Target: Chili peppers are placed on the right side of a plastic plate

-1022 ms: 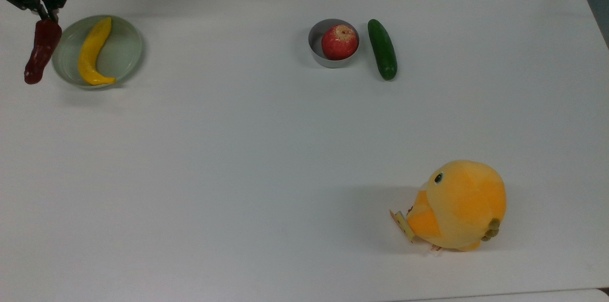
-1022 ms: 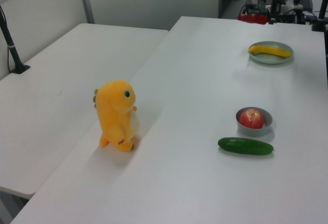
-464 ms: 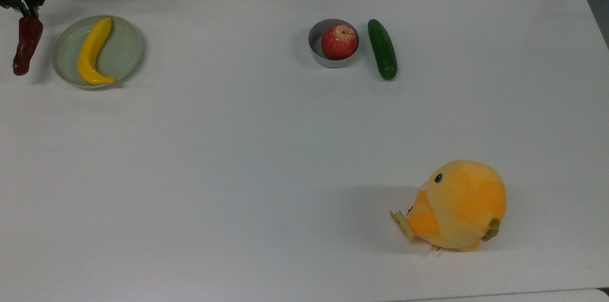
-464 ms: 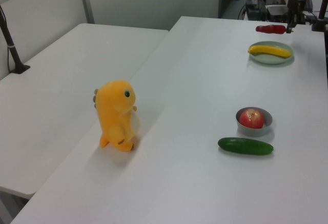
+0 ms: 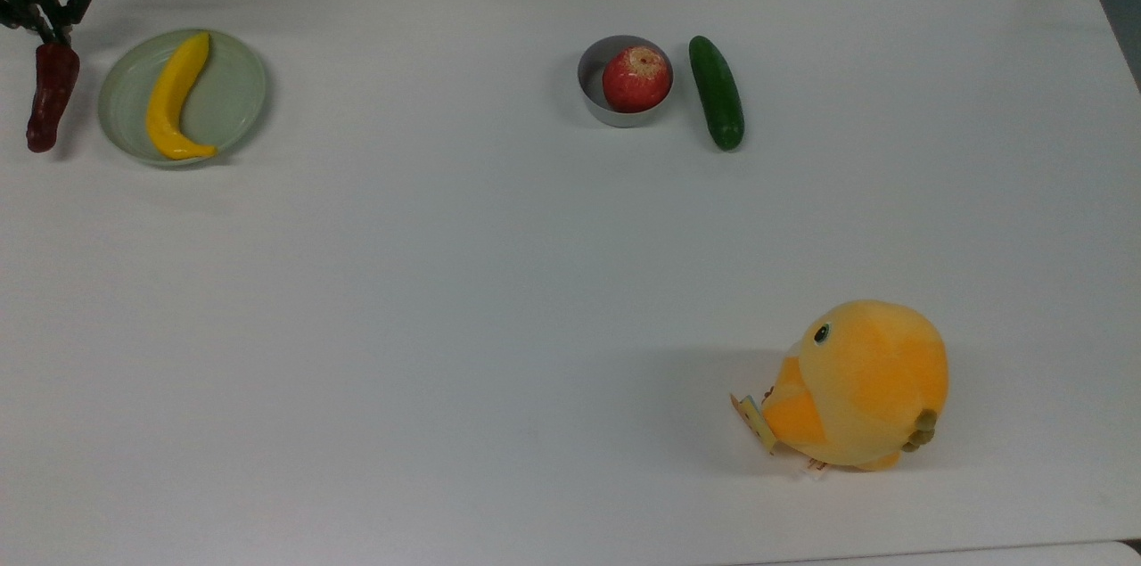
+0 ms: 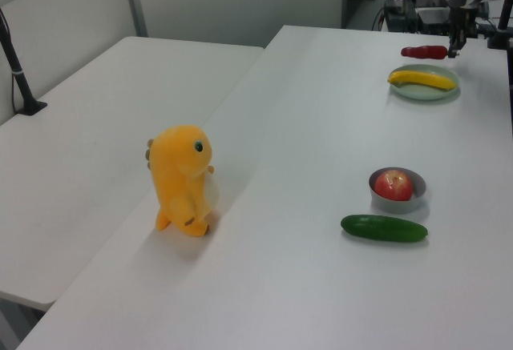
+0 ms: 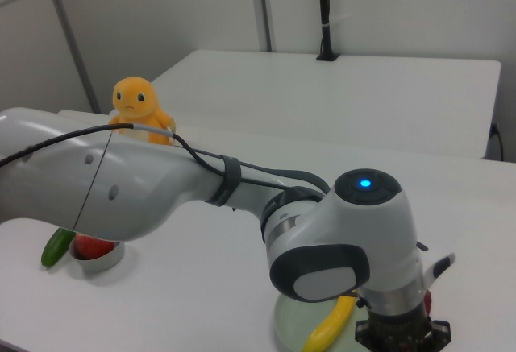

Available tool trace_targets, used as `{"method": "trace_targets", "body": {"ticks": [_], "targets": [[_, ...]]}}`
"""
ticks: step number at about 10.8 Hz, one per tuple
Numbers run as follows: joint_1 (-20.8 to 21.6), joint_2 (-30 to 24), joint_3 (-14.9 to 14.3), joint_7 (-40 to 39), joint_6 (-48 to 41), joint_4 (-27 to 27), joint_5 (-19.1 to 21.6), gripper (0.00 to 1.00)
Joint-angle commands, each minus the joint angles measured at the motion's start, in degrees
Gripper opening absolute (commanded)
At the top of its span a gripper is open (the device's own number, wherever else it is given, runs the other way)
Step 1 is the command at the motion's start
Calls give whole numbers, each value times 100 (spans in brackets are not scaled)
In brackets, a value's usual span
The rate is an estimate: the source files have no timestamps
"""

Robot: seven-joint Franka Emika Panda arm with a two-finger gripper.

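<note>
At the upper left of the top view, the gripper [image 5: 49,29] pinches the stem end of the chili pepper [image 5: 47,96], which has dropped lower over the last second and shifted away from the plastic plate [image 5: 233,94] — it now hangs or rests just beside the rim on the top view's left. Release looks close. Whether the chili's tip touches the table [image 5: 535,281] is hard to tell, and the arm [image 7: 201,191] blocks most of the plate in the right view.

Bright even light, soft faint shadows
</note>
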Motion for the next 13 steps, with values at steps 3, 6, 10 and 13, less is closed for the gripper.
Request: {"method": "trace_targets", "body": {"ticks": [3,6,10,13], "targets": [[17,62,2,-149,116,38,165,28],[17,54,2,-105,108,38,209,66],[61,-288,11,-70,-337,47,218,100],[315,-1139,46,1014,-1812,475,218,100]]}}
